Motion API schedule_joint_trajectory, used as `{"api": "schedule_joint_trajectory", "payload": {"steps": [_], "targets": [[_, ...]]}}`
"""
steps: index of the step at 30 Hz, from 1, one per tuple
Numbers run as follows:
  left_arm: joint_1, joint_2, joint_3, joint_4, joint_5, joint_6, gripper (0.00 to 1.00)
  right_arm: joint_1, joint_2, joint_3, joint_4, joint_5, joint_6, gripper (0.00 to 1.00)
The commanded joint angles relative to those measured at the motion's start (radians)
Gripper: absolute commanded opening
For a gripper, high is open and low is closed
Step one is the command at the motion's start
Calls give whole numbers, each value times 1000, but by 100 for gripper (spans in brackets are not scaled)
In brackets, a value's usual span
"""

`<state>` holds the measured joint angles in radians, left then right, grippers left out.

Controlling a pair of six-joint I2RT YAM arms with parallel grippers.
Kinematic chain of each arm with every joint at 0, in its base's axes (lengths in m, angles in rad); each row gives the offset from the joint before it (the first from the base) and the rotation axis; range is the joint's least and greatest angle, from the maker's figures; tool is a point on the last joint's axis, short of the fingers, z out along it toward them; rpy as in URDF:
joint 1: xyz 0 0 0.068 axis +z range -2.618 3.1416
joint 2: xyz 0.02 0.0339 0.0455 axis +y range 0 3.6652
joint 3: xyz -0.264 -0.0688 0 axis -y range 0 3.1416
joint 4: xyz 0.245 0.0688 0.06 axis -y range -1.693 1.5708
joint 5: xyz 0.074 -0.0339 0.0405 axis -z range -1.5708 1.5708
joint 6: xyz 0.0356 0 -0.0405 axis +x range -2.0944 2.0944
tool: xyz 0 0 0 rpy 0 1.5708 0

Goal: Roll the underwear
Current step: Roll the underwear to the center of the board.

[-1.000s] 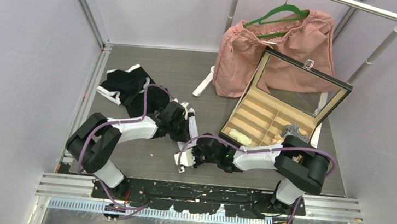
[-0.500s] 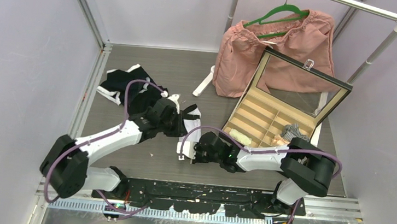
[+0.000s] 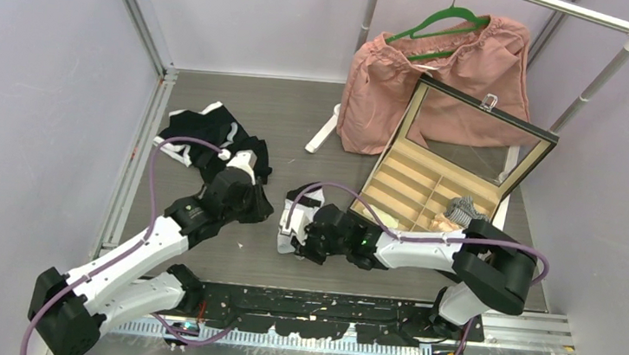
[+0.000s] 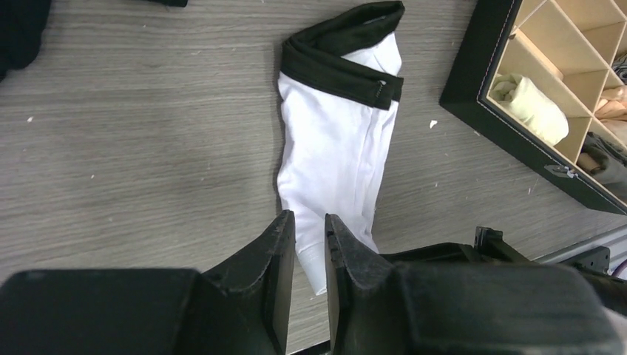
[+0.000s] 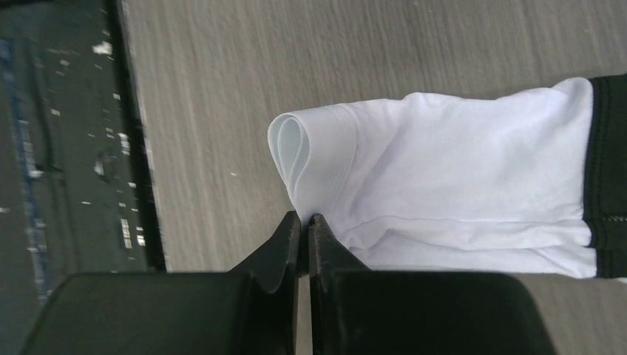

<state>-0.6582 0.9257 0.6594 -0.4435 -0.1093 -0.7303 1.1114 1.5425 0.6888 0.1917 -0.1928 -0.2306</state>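
So the black divider box [image 3: 411, 182] sits open near the right arm, with a cream roll [image 4: 532, 107] in one slot and a grey bundle [image 3: 465, 209] in another. The white underwear [image 4: 333, 140] lies folded long on the table just beside it, and the black underwear [image 3: 210, 146] is heaped off to the left. The right gripper [image 5: 303, 220] is clenched on the white pair's hem. The left gripper [image 4: 309, 222] has let go since a second ago and backed off, jaws slightly parted.
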Motion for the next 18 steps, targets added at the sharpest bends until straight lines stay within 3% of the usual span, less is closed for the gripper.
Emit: {"api": "schedule_joint_trajectory", "payload": {"steps": [1, 5, 12, 18], "targets": [[4, -68, -30, -39, -11, -17, 23, -13, -12, 43, 23, -131, 190, 1], [5, -90, -52, -33, 14, -9, 22, -61, 9, 59, 52, -221, 303, 1], [5, -90, -60, -23, 48, 4, 20, -162, 106, 178, -69, -403, 443, 1], [5, -94, -63, -18, 53, 8, 18, -227, 174, 217, -85, -438, 522, 1]]}}
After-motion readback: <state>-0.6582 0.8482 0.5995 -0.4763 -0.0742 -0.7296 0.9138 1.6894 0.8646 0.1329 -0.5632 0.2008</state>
